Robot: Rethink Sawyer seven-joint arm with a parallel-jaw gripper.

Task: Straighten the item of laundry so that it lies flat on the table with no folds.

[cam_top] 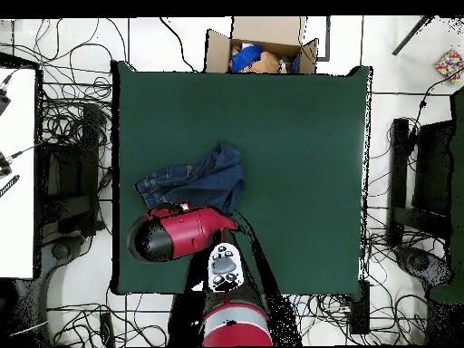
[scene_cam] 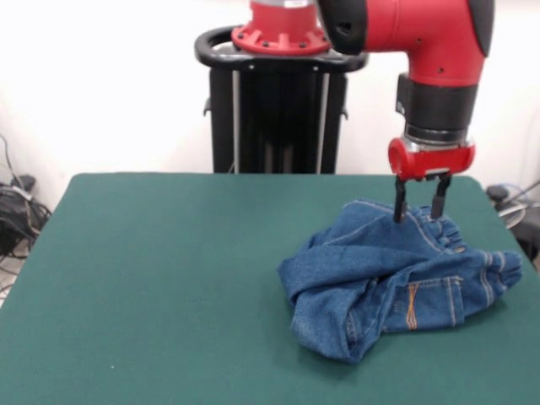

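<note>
The jeans (scene_cam: 396,278) lie crumpled on the dark green worktop (scene_cam: 169,270), in the right half of the front view and toward its far edge; the denim is bunched into a mound with one leg folded over the other, orange stitching showing on the front face and the gathered waistband (scene_cam: 447,232) at the upper right of the heap; in the overhead view the jeans (cam_top: 195,181) sit left of the worktop (cam_top: 299,163) centre, just above the red arm (cam_top: 181,234), which covers their lower edge; the tool (scene_cam: 418,213) hangs vertically from the red wrist, directly over the waistband area; its two dark fingers (scene_cam: 399,202) stand apart with a visible gap between them, the tips at the fabric surface; no cloth is pinched between them, so the tool is released; a cardboard box (cam_top: 263,45) with coloured contents stands beyond the worktop's top edge in the overhead view.
</note>
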